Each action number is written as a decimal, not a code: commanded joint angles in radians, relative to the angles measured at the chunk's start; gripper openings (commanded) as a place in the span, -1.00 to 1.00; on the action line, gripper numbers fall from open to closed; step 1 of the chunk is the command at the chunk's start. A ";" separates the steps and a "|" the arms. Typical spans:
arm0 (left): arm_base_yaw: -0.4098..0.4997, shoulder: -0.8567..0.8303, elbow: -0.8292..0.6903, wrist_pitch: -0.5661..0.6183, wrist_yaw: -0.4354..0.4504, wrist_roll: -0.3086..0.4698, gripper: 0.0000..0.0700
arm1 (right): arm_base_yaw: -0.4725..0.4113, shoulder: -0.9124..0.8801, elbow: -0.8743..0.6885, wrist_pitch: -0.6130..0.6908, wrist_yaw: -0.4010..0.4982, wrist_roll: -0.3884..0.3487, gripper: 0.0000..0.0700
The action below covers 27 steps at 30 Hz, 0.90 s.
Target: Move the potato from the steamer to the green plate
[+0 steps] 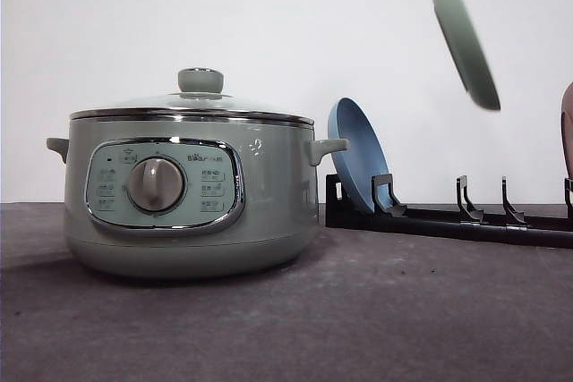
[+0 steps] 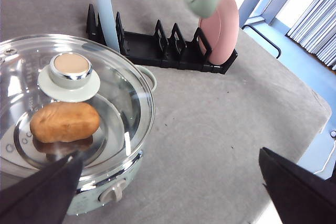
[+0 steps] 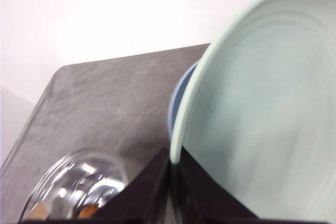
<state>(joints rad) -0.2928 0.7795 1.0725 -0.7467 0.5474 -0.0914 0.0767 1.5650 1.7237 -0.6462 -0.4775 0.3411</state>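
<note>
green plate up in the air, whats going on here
The right gripper has the green plate clamped by its rim, hanging tilted above the black rack, where a blue plate stands. The potato sits inside the steamer under its closed glass lid. The left gripper hovers open near it.

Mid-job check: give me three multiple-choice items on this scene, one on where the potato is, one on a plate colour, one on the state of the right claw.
1. Where is the potato?
A. inside the lidded steamer
B. on the table
C. in the rack

2. Which colour is the plate at the rack's steamer-side end?
A. blue
B. yellow
C. white

3. What is the right claw doing?
A. hanging open
B. clamped on the green plate's rim
C. gripping the lid knob

Answers: 1 A, seen through the glass lid; 2 A, the blue plate leans there; 3 B, fingers pinch the raised plate's edge.
</note>
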 commanded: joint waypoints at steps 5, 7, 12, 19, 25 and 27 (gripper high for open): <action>-0.004 0.006 0.021 0.000 0.002 0.012 1.00 | 0.040 -0.140 0.025 -0.175 0.020 -0.212 -0.98; -0.004 0.006 0.021 -0.001 0.002 0.012 1.00 | 0.068 -0.187 0.022 -0.239 0.043 -0.262 -0.98; -0.004 0.006 0.021 -0.001 0.002 0.012 1.00 | 0.182 -0.306 -0.028 -0.309 0.081 -0.382 -0.98; -0.004 0.007 0.021 -0.024 0.002 0.009 1.00 | 0.446 -0.458 -0.215 -0.349 0.320 -0.420 -0.99; -0.004 0.007 0.021 -0.038 0.002 0.009 1.00 | 0.648 -0.538 -0.399 -0.350 0.526 -0.383 -0.99; -0.004 0.008 0.021 -0.042 0.002 0.008 1.00 | 0.708 -0.546 -0.454 -0.349 0.586 -0.361 -0.99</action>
<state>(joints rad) -0.2928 0.7799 1.0725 -0.7926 0.5472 -0.0917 0.7602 1.0113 1.2705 -1.0064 0.0832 -0.0413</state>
